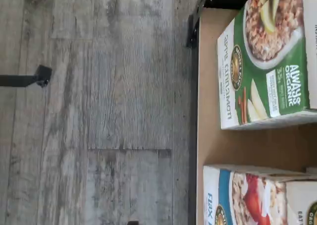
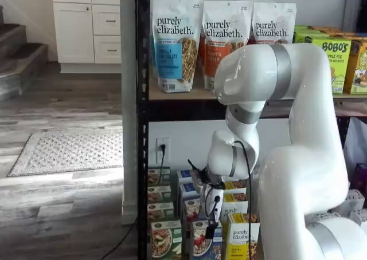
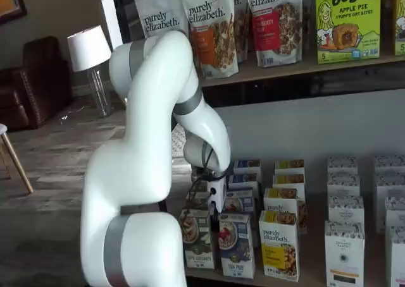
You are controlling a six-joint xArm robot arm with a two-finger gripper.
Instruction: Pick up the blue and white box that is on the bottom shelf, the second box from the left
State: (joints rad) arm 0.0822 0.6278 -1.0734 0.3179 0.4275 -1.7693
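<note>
The blue box (image 3: pixel 236 245) is standing at the front of the bottom shelf (image 3: pixel 297 277), beside the green box (image 3: pixel 197 238); it is looking light, stiff and slick (best pinched across its narrow sides). The hand (image 2: pixel 211 228) is hanging just above it, its grip open and empty. All three views are showing floor (image 1: pixel 99 106).

We see soft, even indoor light in both shelf views, with no hard shadows. The white arm (image 2: pixel 298 157) shows mild sheen and reads slightly overexposed. The wrist view is turned sideways and a little soft; lettering on the green carton (image 1: pixel 267 66) seems blurred, perhaps from motion.
</note>
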